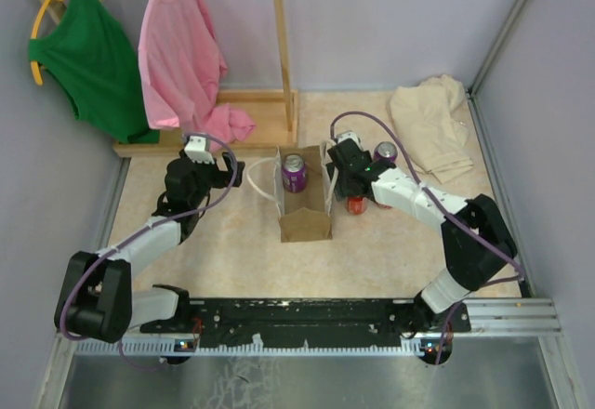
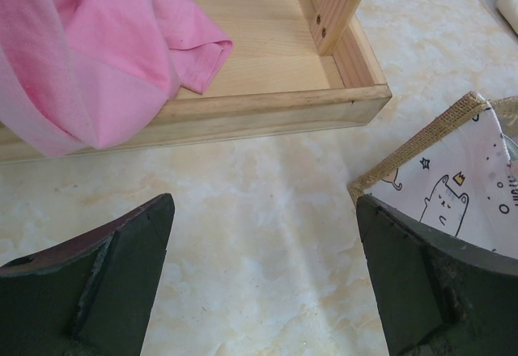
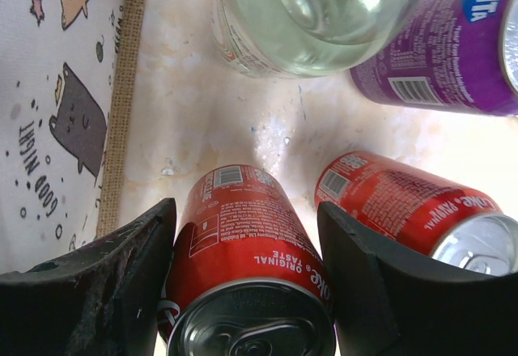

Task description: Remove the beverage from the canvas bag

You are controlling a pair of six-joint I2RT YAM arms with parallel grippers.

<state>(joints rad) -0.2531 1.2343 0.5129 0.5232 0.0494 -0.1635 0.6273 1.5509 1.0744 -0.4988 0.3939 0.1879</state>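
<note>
The canvas bag (image 1: 305, 214) stands open at the table's middle, with a purple can (image 1: 294, 172) upright in its far end. The bag's printed side (image 3: 57, 105) shows in the right wrist view and its corner (image 2: 453, 178) in the left wrist view. Right of the bag, my right gripper (image 3: 243, 243) is shut on a red cola can (image 3: 243, 251), one finger on each side of it. From above the gripper (image 1: 353, 193) covers most of that can (image 1: 356, 206), whose base looks down on the tabletop. My left gripper (image 2: 263, 267) is open over bare table left of the bag (image 1: 228, 163).
Close around the held can stand a second red can (image 3: 405, 206), a clear bottle (image 3: 307, 16) and a purple Fanta can (image 3: 445, 57). A wooden rack base (image 2: 243, 105) with pink cloth (image 2: 105, 57) lies beyond the left gripper. A beige cloth (image 1: 432, 125) lies far right.
</note>
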